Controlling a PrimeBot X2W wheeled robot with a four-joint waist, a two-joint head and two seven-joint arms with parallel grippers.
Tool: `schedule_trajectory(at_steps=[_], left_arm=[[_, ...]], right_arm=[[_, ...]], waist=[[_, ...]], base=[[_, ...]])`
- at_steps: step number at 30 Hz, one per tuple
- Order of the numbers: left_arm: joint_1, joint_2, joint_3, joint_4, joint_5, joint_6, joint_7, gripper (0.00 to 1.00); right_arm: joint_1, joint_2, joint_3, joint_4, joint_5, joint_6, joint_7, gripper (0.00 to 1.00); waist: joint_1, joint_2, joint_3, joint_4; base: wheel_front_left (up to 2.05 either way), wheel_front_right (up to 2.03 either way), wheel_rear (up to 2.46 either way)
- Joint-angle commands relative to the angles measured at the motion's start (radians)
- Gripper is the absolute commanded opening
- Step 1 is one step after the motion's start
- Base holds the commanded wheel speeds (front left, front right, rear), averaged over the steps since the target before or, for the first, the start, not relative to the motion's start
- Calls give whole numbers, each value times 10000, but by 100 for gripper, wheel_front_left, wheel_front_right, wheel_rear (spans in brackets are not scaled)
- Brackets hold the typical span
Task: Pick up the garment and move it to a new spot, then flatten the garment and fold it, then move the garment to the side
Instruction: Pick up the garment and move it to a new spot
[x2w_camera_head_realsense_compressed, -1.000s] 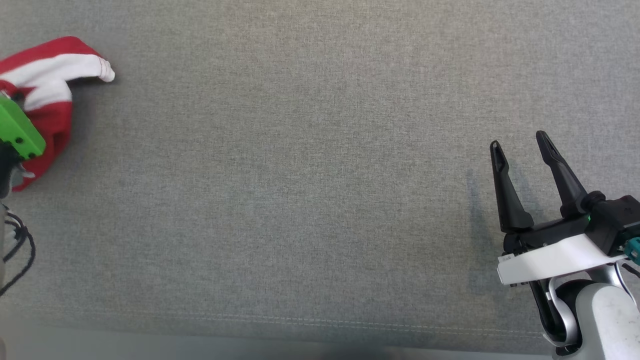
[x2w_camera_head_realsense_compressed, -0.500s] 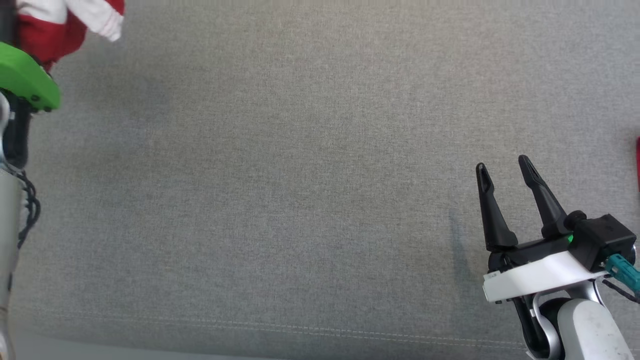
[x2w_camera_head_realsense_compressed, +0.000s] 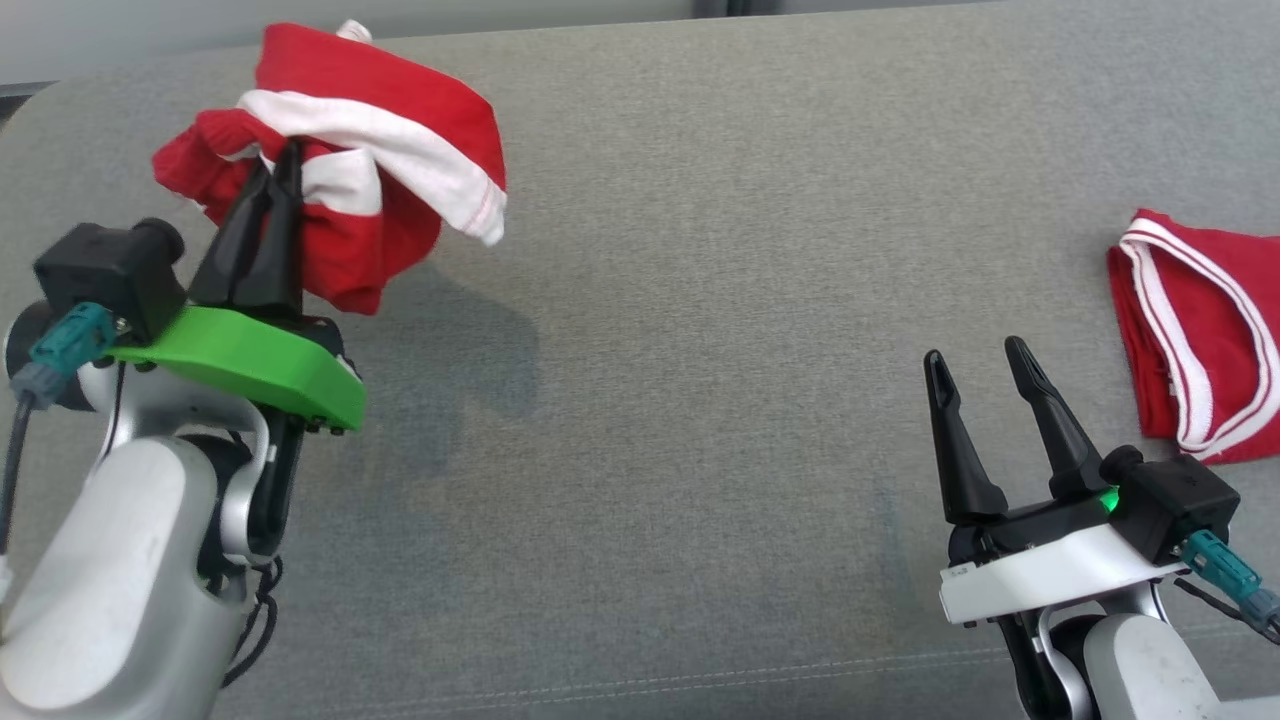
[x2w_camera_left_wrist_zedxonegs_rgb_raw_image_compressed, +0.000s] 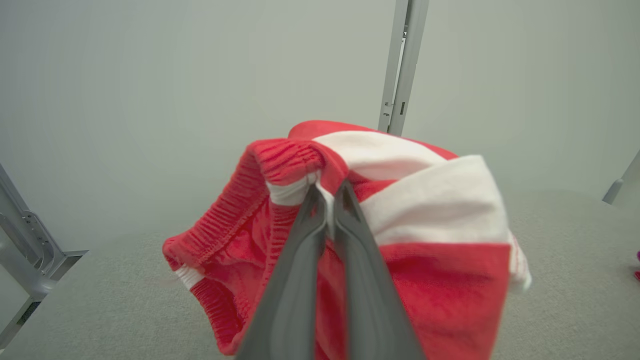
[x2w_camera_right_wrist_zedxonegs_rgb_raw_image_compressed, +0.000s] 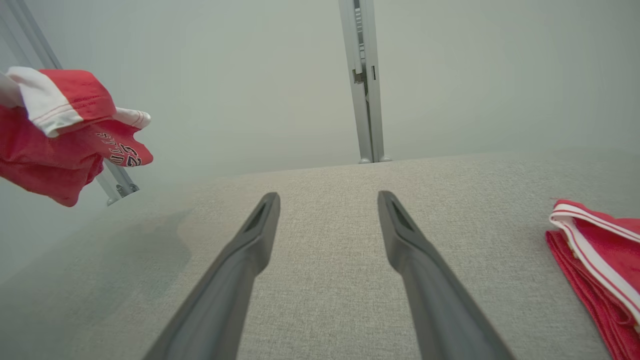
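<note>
L gripper (x2w_camera_head_realsense_compressed: 278, 165) was pinched narrow on the red-and-white shorts (x2w_camera_head_realsense_compressed: 400, 130). Since a sec ago they'd come up off the grey cushion (x2w_camera_head_realsense_compressed: 700, 300), hanging far left. R gripper (x2w_camera_head_realsense_compressed: 975, 352) wide, empty. Pick-up looked done; relocating next.

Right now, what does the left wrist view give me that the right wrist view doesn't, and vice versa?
Left wrist view: the left claw shut on the held garment, pinching it by its ribbed red waistband. Right wrist view: the right claw open above the grey surface, a folded garment lying to its right, and black lettering on the held piece. Both: the red-and-white held garment hanging clear of the surface, and a metal post against the pale wall.
</note>
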Motion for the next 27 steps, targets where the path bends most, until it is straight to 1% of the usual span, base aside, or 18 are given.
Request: schedule_trajectory(at_steps=[1,2,4,6,9,13,18,19,22,23,24,27], left_arm=[[133,-6,-39,-161,89,88,78,0],[286,-51,-158,-442,118,184,188,0],[482,-189,-468,-718,140,223,457,0],[500,-304,-798,-703,223,164,666,0],[347,-652,-1368,-325,240,-10,959,0],[-114,-1104,-1961,600,383,-289,1152,0],[-706,-1627,-2430,2103,567,-648,987,0],[-844,-1855,-2650,2721,563,-867,954,0],[-980,-2187,-2986,3543,503,-1257,928,0],[-997,-2295,-3084,3748,464,-1392,925,45],[-995,-2383,-3207,3931,468,-1510,964,100],[-1006,-2542,-3349,4083,493,-1732,634,100]], right_arm=[[-78,-9,-3,21,49,-15,-74,100],[-105,-4,20,58,71,-15,-94,100],[-170,2,27,108,106,-15,-175,100],[-239,11,89,180,206,-15,-259,100],[-330,7,142,306,403,-15,-415,100],[-459,10,187,505,603,-15,-619,100],[-603,13,324,761,774,-15,-776,100],[-622,13,343,853,828,-15,-823,100],[-649,13,389,972,886,-15,-870,100],[-650,12,376,1010,903,-15,-891,100],[-640,10,341,1048,914,-15,-899,100],[-667,12,272,1102,842,-15,-922,100]], waist=[[1,-1,27,-751],[1,-1,78,-932],[1,-1,201,-1264],[1,-1,343,-1600],[1,-1,562,-2072],[1,-1,851,-2603],[1,-1,1100,-3059],[1,-1,1153,-3136],[1,-1,1199,-3168],[1,-1,1201,-3143],[1,-1,1192,-3085],[1,-1,1143,-2848]], base=[[0,0,0],[0,0,0],[0,0,0],[0,0,0],[0,0,0],[0,0,0],[0,0,0],[0,0,0],[0,0,0],[0,0,0],[0,0,0],[0,0,0]])
